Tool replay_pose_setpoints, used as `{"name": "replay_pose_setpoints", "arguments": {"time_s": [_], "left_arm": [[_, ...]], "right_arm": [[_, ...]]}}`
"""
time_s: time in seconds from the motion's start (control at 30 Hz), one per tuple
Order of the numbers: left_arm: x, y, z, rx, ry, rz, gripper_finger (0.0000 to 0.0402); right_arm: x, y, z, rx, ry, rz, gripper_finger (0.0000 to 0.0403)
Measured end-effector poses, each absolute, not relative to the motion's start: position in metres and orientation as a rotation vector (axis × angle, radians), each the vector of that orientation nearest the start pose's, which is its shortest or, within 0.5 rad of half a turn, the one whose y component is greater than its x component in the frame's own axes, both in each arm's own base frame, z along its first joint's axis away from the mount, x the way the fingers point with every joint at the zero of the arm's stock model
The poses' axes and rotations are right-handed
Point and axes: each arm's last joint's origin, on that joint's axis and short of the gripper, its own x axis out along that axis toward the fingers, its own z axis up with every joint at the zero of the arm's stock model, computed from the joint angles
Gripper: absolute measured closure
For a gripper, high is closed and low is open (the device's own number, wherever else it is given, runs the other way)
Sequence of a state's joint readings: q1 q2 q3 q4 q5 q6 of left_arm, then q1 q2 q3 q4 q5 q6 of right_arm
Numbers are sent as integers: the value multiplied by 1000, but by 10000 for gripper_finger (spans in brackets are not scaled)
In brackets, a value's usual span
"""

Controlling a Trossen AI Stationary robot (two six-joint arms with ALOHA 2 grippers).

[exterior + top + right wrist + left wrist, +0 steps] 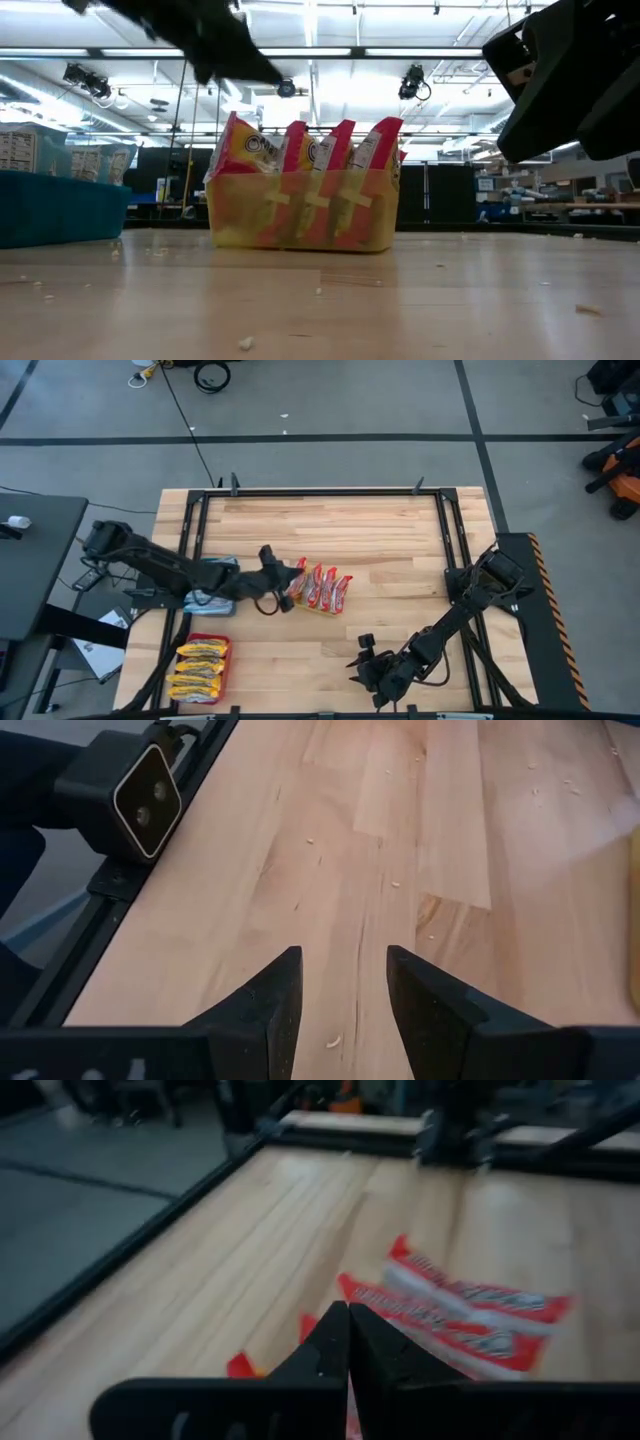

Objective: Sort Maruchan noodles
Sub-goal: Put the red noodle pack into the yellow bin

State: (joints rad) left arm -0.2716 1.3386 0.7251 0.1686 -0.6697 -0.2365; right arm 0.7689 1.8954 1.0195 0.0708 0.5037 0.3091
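Left gripper (288, 586) closed by yellow tray (300, 215) | red-and-white packets (322, 590) upright inside

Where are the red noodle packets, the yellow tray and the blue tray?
red noodle packets (318, 588), high view, middle packet's top edge.
yellow tray (300, 215), low view, its front wall.
blue tray (60, 205), low view, its side wall.

Hidden / cut off

Blue tray (210, 598) mostly under the left arm; its contents can't be told. Red-and-white packets (470, 1315) blurred, print unreadable. Red tray (200, 672) clipped by the near edge.
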Motion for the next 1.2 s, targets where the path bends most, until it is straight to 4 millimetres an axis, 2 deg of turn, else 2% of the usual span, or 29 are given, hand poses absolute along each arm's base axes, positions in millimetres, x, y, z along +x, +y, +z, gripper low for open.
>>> {"name": "replay_pose_setpoints", "arguments": {"time_s": [0.1, 0.2, 0.37, 0.5, 0.63, 0.77, 0.93, 1.07, 1.2], "left_arm": [[262, -64, 241, -21, 338, 405, 396], [253, -75, 238, -33, 387, 384, 396], [243, -91, 212, -71, 462, 351, 395], [241, -85, 186, -119, 499, 439, 395], [250, -75, 169, -138, 511, 491, 395], [264, -59, 167, -166, 438, 556, 395], [268, -40, 168, -208, 406, 654, 395], [265, -45, 185, -215, 388, 619, 395], [250, -60, 205, -165, 519, 583, 395]], "right_arm": [[276, 249, 137, -179, 676, 145, 251], [276, 249, 137, -176, 678, 145, 251], [276, 249, 136, -174, 684, 155, 251], [276, 249, 136, -179, 683, 155, 251], [278, 246, 137, -176, 683, 148, 251], [280, 244, 136, -167, 689, 153, 251], [280, 245, 136, -165, 692, 159, 251], [278, 247, 136, -153, 703, 187, 251], [276, 248, 135, -113, 728, 187, 251]]}}
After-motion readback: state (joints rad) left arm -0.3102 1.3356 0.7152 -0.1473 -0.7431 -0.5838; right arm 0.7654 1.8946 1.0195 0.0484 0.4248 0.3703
